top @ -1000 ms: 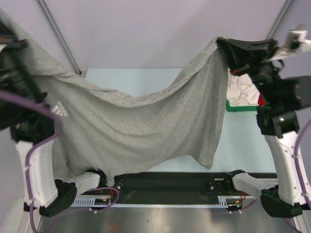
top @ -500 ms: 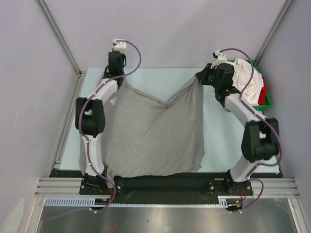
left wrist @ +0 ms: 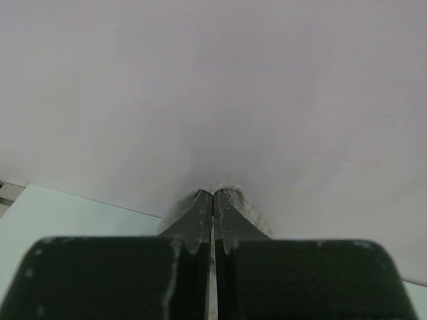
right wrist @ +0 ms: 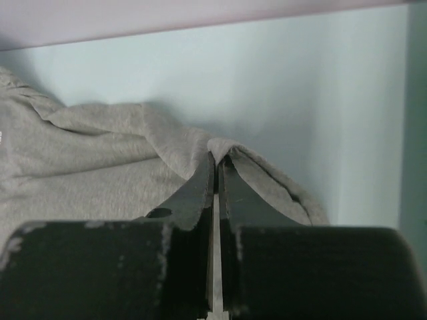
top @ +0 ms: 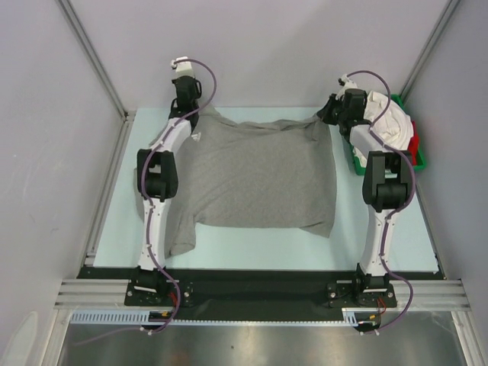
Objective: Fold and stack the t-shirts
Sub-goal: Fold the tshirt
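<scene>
A heather grey t-shirt [top: 259,175] lies spread flat on the pale table, its far edge pulled toward the back wall. My left gripper [top: 188,114] is shut on its far left corner. In the left wrist view the left gripper [left wrist: 212,195] pinches a tuft of grey fabric [left wrist: 248,205] close to the wall. My right gripper [top: 328,118] is shut on the far right corner. The right wrist view shows the right gripper [right wrist: 217,159] clamping a raised fold of the grey t-shirt [right wrist: 80,153]. White t-shirts [top: 389,118] and a red one [top: 414,143] sit piled at the far right.
A green tray [top: 419,158] holds the pile of shirts at the far right, just beside the right arm. The back wall stands right behind both grippers. Metal frame posts run along the left and right sides of the table.
Both arms have swung down and stretched toward the back wall. The grey t-shirt, hanging slack between the raised grippers before, now lies flat and pulled out on the table.
</scene>
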